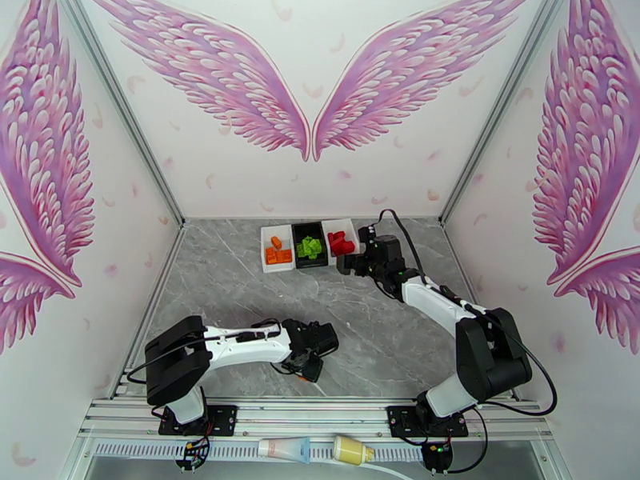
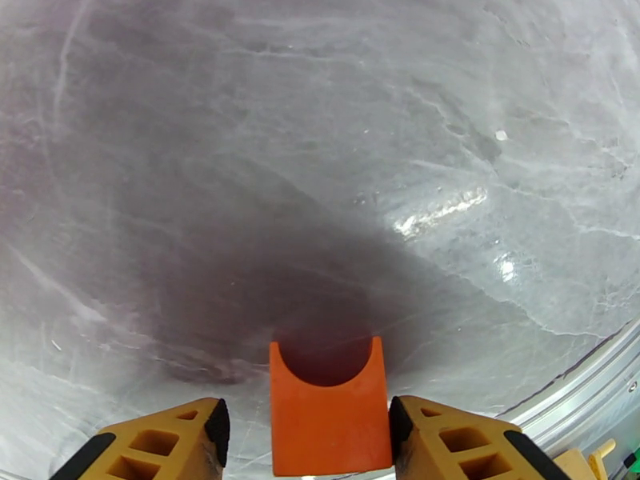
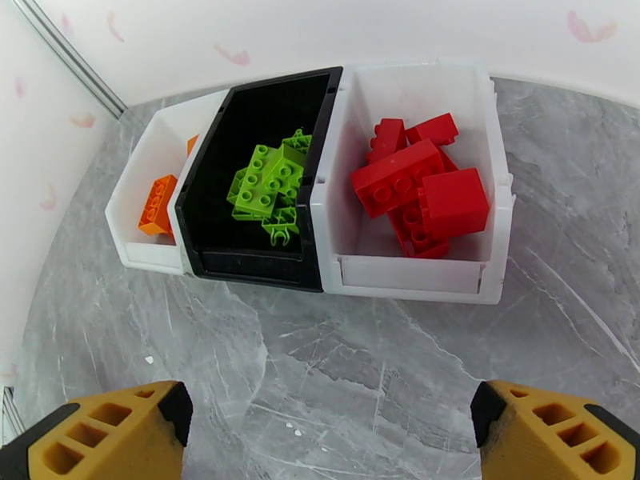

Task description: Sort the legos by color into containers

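We find the left hand (image 2: 310,430) straddling an orange lego (image 2: 330,410) at the near edge of the counter (image 2: 240,154), with a gap on one side: set for pickup, we judge. Right hand (image 3: 324,414) spread and empty, facing the containers (image 3: 416,274).

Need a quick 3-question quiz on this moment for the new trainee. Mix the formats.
1. Multiple choice: what colour are the legos in the black middle container? A red, B green, C orange.
2. True or false: the right end effector holds a red brick.
3. Fill in: the brick between the fingers of the left end effector is ____.
Key: 1 B; 2 false, it is open and empty; 3 orange.
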### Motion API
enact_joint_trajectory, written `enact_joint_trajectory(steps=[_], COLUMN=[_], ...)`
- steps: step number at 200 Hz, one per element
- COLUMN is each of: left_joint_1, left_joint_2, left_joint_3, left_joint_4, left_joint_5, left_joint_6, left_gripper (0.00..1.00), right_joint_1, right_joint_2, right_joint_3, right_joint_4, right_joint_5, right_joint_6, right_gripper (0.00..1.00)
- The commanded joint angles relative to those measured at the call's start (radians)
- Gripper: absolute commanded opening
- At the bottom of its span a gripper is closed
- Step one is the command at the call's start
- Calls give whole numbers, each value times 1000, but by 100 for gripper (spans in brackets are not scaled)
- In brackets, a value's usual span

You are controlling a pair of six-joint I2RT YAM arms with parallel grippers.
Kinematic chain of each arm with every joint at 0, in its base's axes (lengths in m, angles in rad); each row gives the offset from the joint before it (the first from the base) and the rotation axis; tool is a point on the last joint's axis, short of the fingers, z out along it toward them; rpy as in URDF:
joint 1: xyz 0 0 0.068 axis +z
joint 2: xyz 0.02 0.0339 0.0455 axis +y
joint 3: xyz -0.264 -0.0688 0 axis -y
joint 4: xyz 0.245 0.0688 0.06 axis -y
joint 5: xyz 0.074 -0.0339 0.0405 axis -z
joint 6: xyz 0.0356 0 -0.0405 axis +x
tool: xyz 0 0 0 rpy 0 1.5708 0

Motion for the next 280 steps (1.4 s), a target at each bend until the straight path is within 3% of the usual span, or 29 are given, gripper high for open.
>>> enact_joint_trajectory(steps=[1,23,74,132,207,245,280], left_joint_1=[9,9,10,62,345,517,642], left_joint_2=[13,15,6,-97,-165,-97,45], left_joint_3=[35,39,45,99,219,349,502], left_joint_4=[-11,-14,-28,-81,108,195,206], left_joint_5=[20,18,-4,-116,-211,-208,-137], left_joint_6=[22,23,22,72,261,369,465], left_gripper=[49,40,34,34,35,35,35], right_joint_1=[7,6,7,7,33,87,141], right_joint_2=[0,-2,-23,-83,-157,-138,-79], right_joint_3=[4,3,4,7,-30,2,53], right_joint_4=[25,25,12,-49,-22,7,43], right_joint_5=[8,11,8,-46,-178,-191,-200], right_joint_6=[-12,-13,-27,-74,-142,-179,-198], right_gripper=[98,98,98,98,99,99,99])
